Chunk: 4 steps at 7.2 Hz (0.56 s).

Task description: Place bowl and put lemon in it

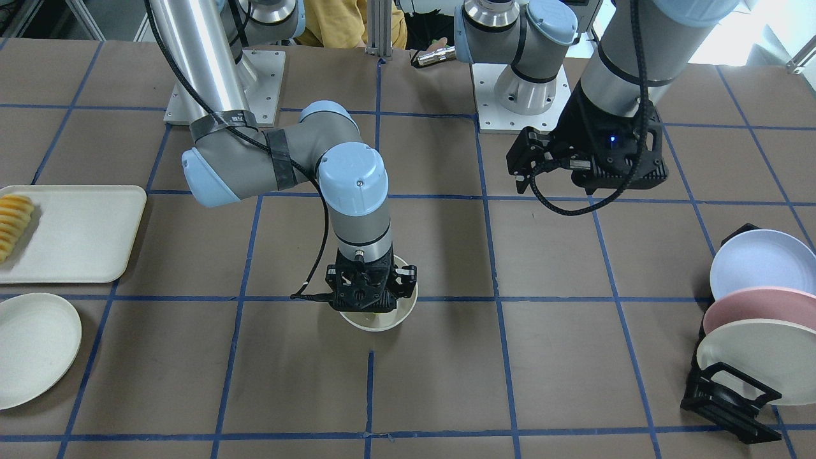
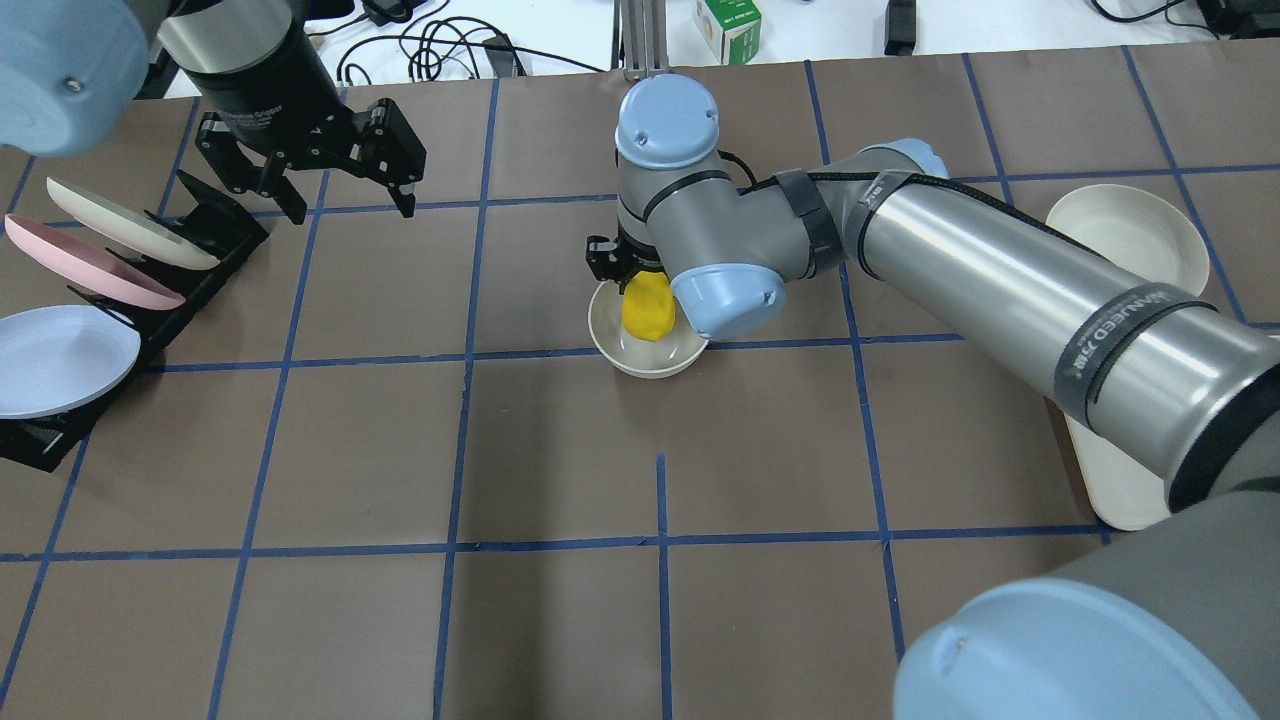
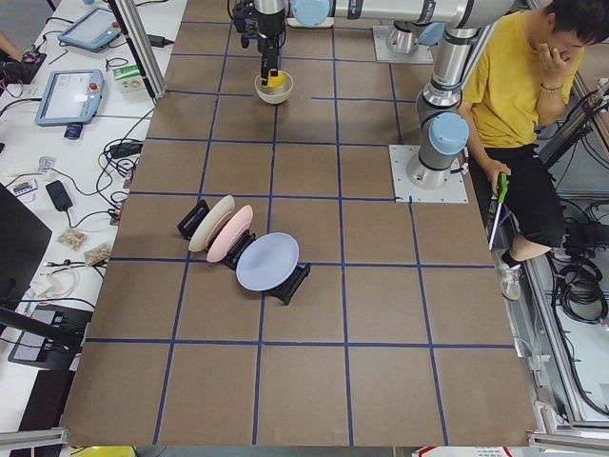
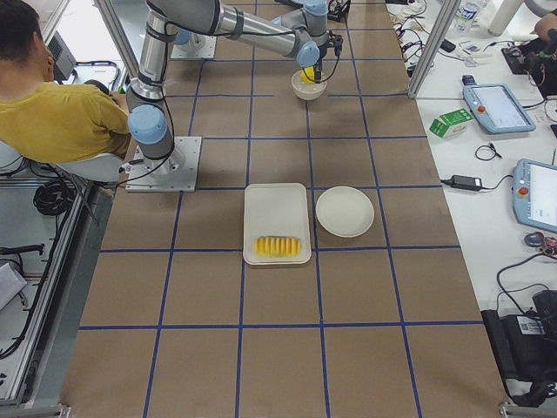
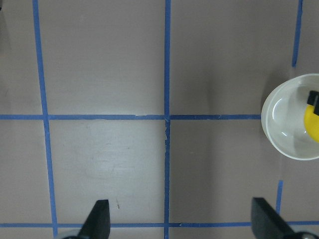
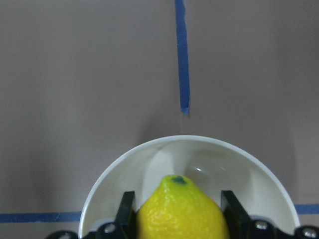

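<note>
In the front-facing view, the right gripper (image 1: 371, 298) is being held straight down into the bowl (image 1: 382, 320). The bowl is a small, deep, round cream-white vessel standing on the table (image 1: 561, 331), whose matte brown covering is being divided into squares by blue tape. The left gripper (image 1: 517, 171) is being held high and well apart from the bowl. A rectangular white tray (image 1: 83, 236) bearing ridged orange-yellow slices (image 1: 13, 224) and a flat cream plate (image 1: 32, 347) are being shown at one end. At the other end, a lavender plate (image 1: 758, 261), a pink plate (image 1: 746, 312) and a racked cream plate (image 1: 758, 360) are being propped in a black rack (image 1: 727, 408).

From overhead, the lemon (image 2: 648, 308), bright yellow and smooth, is being held upright inside the bowl's glossy hollow. The left gripper's fingers (image 2: 403, 190) are being spread wide, gripping nothing. Print on a band round the right arm and on a green-and-white carton (image 2: 728, 20) is too blurred to be read.

In both side views, the bowl is being shown with yellow inside it under the right gripper.

In the left wrist view, two black fingertips are being held far apart over taped table, with the bowl at the edge.

In the right wrist view, the lemon's pebbled skin and dark-green tip are being shown. The lemon is being clamped on both sides by the right gripper's black fingers (image 6: 127, 211).
</note>
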Tool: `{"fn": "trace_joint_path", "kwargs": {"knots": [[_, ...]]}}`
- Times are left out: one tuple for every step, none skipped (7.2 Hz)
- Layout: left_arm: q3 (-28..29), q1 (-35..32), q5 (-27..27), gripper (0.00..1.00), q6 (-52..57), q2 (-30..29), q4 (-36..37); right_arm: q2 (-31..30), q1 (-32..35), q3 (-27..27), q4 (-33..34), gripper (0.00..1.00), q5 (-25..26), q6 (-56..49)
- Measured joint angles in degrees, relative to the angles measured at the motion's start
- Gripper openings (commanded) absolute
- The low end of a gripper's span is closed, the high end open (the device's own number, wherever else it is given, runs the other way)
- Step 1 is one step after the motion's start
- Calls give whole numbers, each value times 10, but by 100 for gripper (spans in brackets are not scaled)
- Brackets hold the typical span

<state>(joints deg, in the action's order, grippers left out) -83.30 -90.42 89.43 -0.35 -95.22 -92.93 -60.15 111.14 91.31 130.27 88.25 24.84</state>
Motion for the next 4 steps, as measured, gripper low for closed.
{"fn": "trace_joint_path", "kwargs": {"knots": [[-10,-3,0,100,1,12,-2,4,2,2,0,3,2,1],[-20,-4,0,100,2,22,-2,6,2,5,0,11,2,2],[-30,-4,-1,100,2,31,-2,7,3,10,1,13,1,2],[-36,-4,-1,100,2,38,-2,9,3,15,5,29,0,2]]}}
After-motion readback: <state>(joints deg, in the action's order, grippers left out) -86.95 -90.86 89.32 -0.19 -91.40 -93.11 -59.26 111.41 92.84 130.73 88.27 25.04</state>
